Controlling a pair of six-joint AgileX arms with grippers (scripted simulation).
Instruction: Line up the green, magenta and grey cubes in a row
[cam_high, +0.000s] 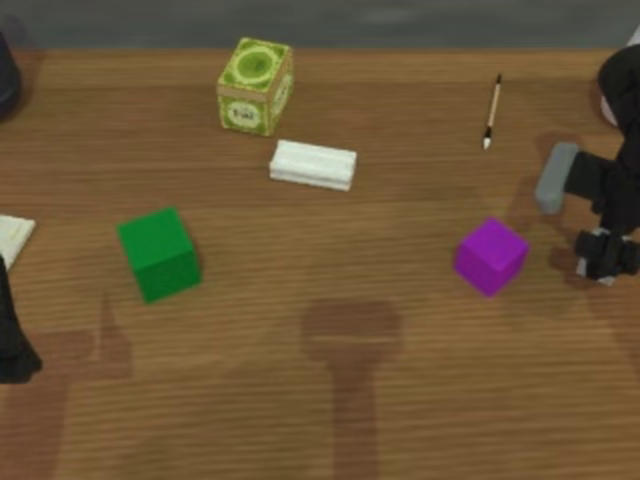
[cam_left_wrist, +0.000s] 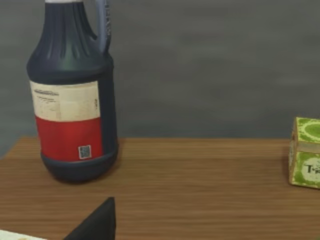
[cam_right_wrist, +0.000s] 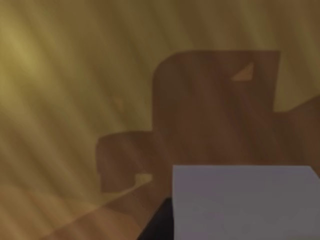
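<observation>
Grey cube (cam_right_wrist: 245, 205): one, the smallest, pale plain grey; raised off the table to the right of the magenta cube (cam_high: 491, 256) and a little farther back.
Right gripper (cam_high: 572, 178): clamped on the grey cube.
Left gripper (cam_high: 15, 345): parked at the table's left edge, far left of the magenta cube; whether it is apart or together cannot be told.
Magenta cube: one, vivid purple, resting on the table.
Green cube (cam_high: 158, 253): one, the largest, bright green, well to the left of the magenta cube.
White ridged block (cam_high: 313, 165): one, back and left of the magenta cube.
Printed box (cam_high: 255, 85): one, yellow-green pattern; lettering begins "T", the rest unreadable.
Brush (cam_high: 492, 110): one, straight behind the magenta cube.
Jug (cam_left_wrist: 72, 90): one, dark, red-and-white label, print too small to read.
</observation>
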